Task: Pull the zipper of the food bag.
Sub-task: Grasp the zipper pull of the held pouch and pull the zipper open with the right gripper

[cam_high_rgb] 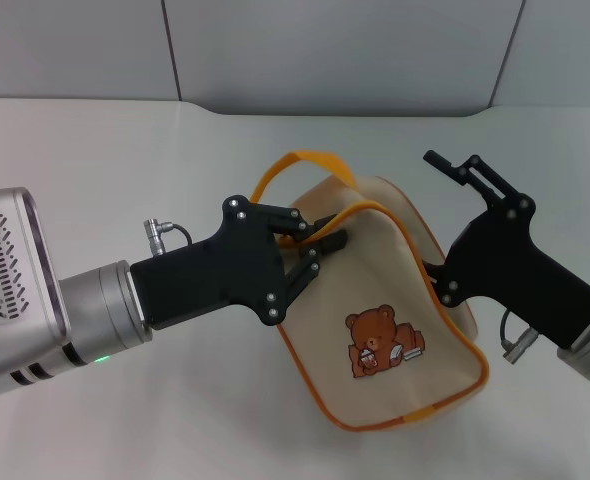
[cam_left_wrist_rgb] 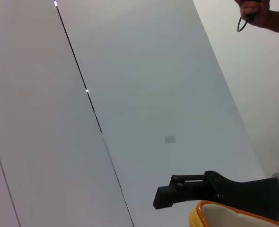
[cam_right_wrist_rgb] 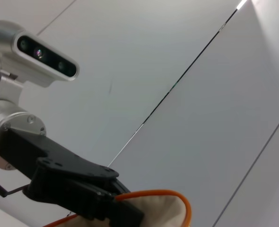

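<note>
The cream food bag with orange piping and a brown bear print lies tilted on the white table, its orange strap handle arching at the back. My left gripper is at the bag's upper orange-trimmed edge, where the zipper runs, and its fingers are pinched together on that edge. The silvery pull tab does not show. My right gripper is open at the bag's right side, with one finger raised in the air and the other against the fabric. The bag's rim also shows in the left wrist view and the right wrist view.
The white table runs back to a grey panelled wall. The left wrist view shows the right arm's black finger and a person's hand with a cable far off. The right wrist view shows the left arm and its wrist camera.
</note>
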